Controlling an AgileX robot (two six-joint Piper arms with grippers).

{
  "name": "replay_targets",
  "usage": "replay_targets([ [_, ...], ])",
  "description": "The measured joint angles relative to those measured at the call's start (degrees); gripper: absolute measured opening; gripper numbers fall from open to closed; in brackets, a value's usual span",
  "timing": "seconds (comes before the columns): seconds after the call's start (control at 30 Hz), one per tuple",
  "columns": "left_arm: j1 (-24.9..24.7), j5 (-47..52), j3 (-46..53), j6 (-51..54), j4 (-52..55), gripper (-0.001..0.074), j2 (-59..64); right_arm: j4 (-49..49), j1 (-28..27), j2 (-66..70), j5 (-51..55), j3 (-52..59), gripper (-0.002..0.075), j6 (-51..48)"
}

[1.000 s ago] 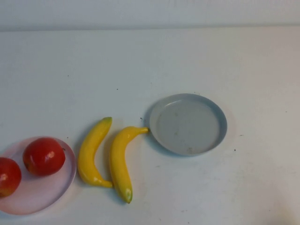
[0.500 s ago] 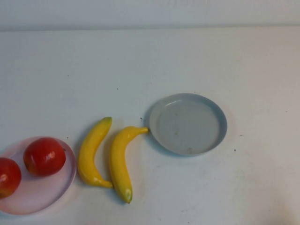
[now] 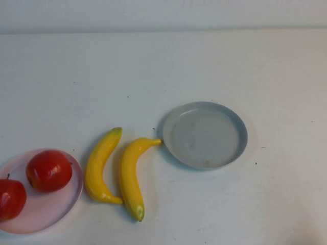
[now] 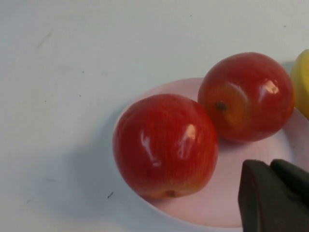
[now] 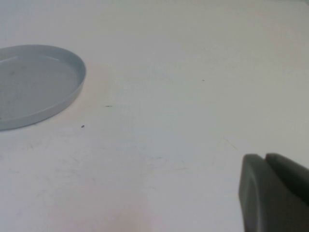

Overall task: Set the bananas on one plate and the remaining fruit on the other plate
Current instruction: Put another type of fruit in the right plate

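Two yellow bananas (image 3: 101, 166) (image 3: 131, 176) lie side by side on the white table, just left of the empty grey-blue plate (image 3: 205, 135). The right banana's tip touches that plate's rim. Two red apples (image 3: 48, 170) (image 3: 10, 198) sit on the pale pink plate (image 3: 48, 210) at the front left. In the left wrist view both apples (image 4: 165, 145) (image 4: 246, 95) rest on the pink plate (image 4: 217, 195), with my left gripper (image 4: 270, 164) shut and empty just beside them. My right gripper (image 5: 264, 157) is shut and empty over bare table, well off the grey-blue plate (image 5: 34, 82).
A banana's yellow edge (image 4: 302, 82) shows beside the pink plate in the left wrist view. White table stretches behind and to the right of the plates. Neither arm shows in the high view.
The apple at the pink plate's left edge has shifted slightly toward the front, and its stem now shows. Bananas, plates and the other apple have not moved.
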Motion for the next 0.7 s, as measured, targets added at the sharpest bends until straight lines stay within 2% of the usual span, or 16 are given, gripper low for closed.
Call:
replay_targets([
  [0.57, 0.0, 0.0, 0.0, 0.0, 0.0, 0.0004, 0.0, 0.0, 0.0, 0.0, -0.1, 0.0, -0.0017, 0.0],
  [0.7, 0.0, 0.0, 0.0, 0.0, 0.0, 0.0004, 0.0, 8.5, 0.0, 0.0, -3.9, 0.0, -0.0017, 0.0],
])
